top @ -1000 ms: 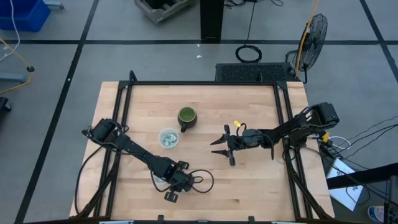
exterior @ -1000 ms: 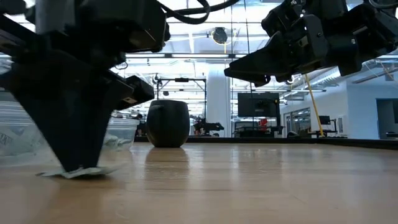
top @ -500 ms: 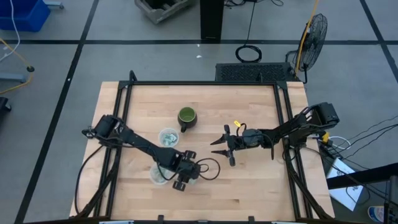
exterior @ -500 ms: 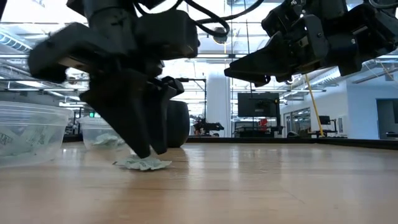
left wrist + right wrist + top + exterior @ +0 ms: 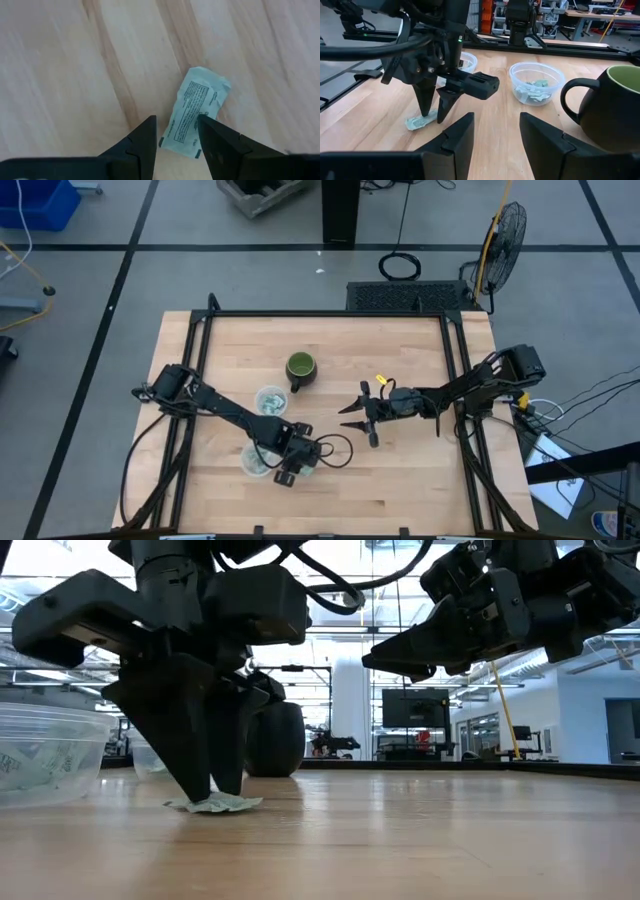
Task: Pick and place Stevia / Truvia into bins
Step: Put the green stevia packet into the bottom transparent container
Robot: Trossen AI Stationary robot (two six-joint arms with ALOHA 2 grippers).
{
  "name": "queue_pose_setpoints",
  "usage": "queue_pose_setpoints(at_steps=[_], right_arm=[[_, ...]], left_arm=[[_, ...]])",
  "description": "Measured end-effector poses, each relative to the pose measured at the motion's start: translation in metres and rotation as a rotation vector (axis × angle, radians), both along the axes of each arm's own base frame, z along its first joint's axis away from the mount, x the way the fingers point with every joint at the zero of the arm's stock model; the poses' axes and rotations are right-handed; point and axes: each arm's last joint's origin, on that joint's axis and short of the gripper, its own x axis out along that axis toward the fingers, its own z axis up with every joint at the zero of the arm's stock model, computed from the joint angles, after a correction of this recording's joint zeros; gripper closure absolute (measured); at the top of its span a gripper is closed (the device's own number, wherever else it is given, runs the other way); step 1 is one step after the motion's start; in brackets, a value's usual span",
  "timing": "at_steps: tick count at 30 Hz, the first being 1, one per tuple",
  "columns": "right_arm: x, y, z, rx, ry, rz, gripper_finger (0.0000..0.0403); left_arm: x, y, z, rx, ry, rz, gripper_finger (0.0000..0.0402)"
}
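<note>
A pale green and white packet point(image 5: 195, 112) lies flat on the wood table, also visible in the low view point(image 5: 215, 804) and in the right wrist view point(image 5: 420, 121). My left gripper point(image 5: 293, 465) points down over it, open by a narrow gap, and one end of the packet lies between the fingertips point(image 5: 210, 790). Two clear cups stand nearby, one close beside the left gripper point(image 5: 255, 462) and one farther off point(image 5: 270, 401); both hold packets. My right gripper point(image 5: 350, 417) hangs open above the table's middle, right of the cups. My left gripper comes from above, pointing down, with a fingertip point(image 5: 145, 142) on either side of the packet's end point(image 5: 180, 142). Whether the fingers touch the paper, I cannot tell. The packet lies flat on the table.
A dark green mug point(image 5: 300, 367) stands beyond the cups toward the far edge. A black frame point(image 5: 320, 315) runs round the tabletop. Bare wood lies between the two grippers and along the near edge.
My left gripper has moved from near the near edge toward the far edge and a little right, turning about as it went. The packet has slid along the table beneath it. The cup nearer the near edge, hidden by the arm before, now shows.
</note>
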Motion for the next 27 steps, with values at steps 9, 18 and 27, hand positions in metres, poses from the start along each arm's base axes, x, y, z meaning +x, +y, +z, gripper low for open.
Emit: queue_pose_setpoints(at_steps=[9, 18, 27], right_arm=[[0.000, 0.000, 0.000, 0.000, -0.003, 0.000, 0.0252], [0.000, 0.000, 0.000, 0.001, -0.004, 0.000, 0.0252], [0.000, 0.000, 0.000, 0.001, -0.004, 0.000, 0.0252]], left_arm=[[0.000, 0.003, -0.001, 0.107, -0.025, -0.064, 0.0284], [0.001, 0.009, -0.001, 0.102, -0.007, -0.025, 0.0394], [-0.007, 0.015, 0.021, 0.163, -0.038, 0.026, 0.0397]])
